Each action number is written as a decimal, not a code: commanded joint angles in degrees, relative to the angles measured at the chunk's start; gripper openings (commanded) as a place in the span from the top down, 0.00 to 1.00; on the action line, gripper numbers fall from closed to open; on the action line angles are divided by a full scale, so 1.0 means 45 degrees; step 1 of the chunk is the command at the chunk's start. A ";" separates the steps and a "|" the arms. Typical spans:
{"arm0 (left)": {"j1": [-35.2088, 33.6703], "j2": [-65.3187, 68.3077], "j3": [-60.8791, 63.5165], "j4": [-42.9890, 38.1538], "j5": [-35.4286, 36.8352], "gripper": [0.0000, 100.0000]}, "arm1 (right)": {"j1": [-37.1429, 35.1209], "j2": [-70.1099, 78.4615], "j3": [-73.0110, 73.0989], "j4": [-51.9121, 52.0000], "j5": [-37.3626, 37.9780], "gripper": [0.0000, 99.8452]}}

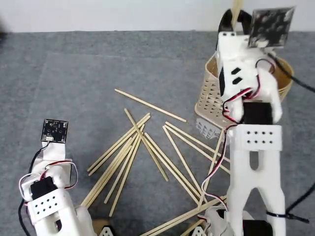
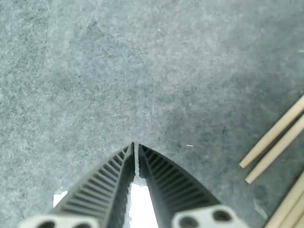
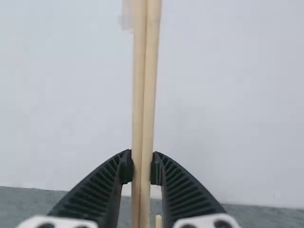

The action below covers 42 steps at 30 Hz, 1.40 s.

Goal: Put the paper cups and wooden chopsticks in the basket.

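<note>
**Condition at this moment**

- The right end effector [image 3: 141, 167] is clenched on a pair of wooden chopsticks [image 3: 145, 85]. The two sticks lie side by side between the jaws and stand upright.
- In the high view, this end effector [image 1: 234, 22] sits at the far right of the desk [image 1: 74, 73], at the far side of the basket [image 1: 209, 101]. The right arm [image 1: 253, 142] covers the lower ends of the sticks, so it cannot be told whether they are inside the rim.
- The left end effector [image 2: 135, 148] is clenched on nothing, low over the desk at the near left.
- The loose chopsticks [image 1: 133, 147] lie scattered across the middle of the desk. A few lie close to the foot of the basket.

**Hazards, as judged from here**

1. Missed drop. If the jaws release while the lower ends are outside or on the rim, the pair will probably fall to the desk behind the basket.
2. Tip-out. Sticks released upright and high may strike the bottom, rebound and lean over the wall. Tall sticks in a shallow basket overbalance easily.
3. Uneven grip. With two sticks in one grasp, only one may be firmly pinched. The other may slide down early or twist out of line.
4. Basket displacement. The right arm hangs directly over the lattice wall. A lower descent may push or tilt the light basket and spill its contents.
5. Left side. The clenched jaws must open before any pickup. Lowered as they are, they would only push the sticks aside.
</note>
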 commanded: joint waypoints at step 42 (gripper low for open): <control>-0.0020 -0.0234 -0.0068 -0.0332 -0.0078 0.98 | -0.3057 -0.1455 0.1055 1.2532 -0.0293 0.86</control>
